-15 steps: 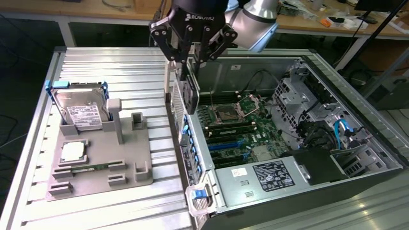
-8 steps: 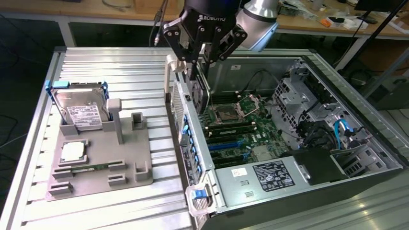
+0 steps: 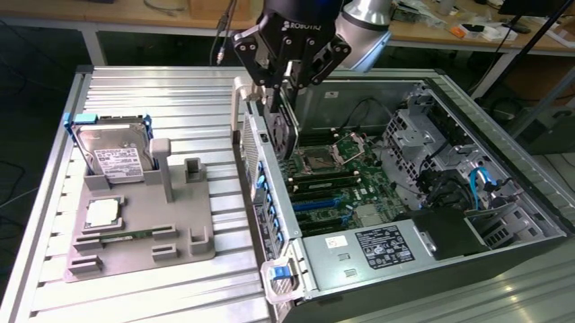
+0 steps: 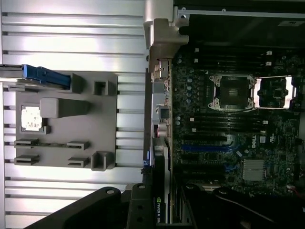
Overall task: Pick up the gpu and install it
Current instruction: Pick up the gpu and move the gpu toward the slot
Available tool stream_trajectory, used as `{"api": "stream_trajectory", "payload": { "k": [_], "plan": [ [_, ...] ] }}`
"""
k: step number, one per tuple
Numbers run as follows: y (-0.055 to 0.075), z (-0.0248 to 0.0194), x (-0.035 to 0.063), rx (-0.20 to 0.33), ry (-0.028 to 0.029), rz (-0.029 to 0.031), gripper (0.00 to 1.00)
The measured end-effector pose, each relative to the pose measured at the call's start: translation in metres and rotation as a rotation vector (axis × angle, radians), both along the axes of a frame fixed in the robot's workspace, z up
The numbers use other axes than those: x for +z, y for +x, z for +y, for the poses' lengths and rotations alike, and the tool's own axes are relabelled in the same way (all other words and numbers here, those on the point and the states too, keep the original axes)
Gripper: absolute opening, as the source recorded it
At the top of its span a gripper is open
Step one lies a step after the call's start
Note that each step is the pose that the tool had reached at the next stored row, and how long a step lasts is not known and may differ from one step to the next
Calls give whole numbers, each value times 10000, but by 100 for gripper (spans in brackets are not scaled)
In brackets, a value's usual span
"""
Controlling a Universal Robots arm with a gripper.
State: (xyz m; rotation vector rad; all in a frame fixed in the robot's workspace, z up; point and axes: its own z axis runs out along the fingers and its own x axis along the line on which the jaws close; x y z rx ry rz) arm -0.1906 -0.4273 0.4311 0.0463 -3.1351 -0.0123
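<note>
- Exterior view: The hand (image 3: 283,91) is pinched on the top of the gpu (image 3: 284,131), which hangs directly beneath it, clear of everything, with its long axis pointing down and slightly tilted.
- Exterior view: The card is poised just inside the rear wall of the open computer case (image 3: 359,94), which lies on the bench (image 3: 161,87). It is above the motherboard (image 3: 359,168) and not touching it.
- Exterior view: The expansion slots (image 3: 319,208) lie below the card and toward the exterior view's lower right. Judged from this, the card is carried but not seated.
- Exterior view: The grey fixture (image 3: 134,229) with the hard drive (image 3: 112,158) stands well apart on the exterior view's left.
- Wrist view: The gpu (image 4: 160,171) appears edge-on as a slim dark strip, clamped in the hand (image 4: 164,205). It runs alongside the case's rear wall (image 4: 152,109).
- Wrist view: The slots (image 4: 205,148) begin just beside the strip and stretch away from it across the motherboard (image 4: 276,138). The card's edge looks set crosswise to them, though its exact angle cannot be told.
</note>
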Motion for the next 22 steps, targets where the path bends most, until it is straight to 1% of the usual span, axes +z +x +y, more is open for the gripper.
{"api": "stream_trajectory", "payload": {
  "k": [22],
  "plan": [
    [479, 0, -16, -1, 0, 0, 27]
  ]
}}
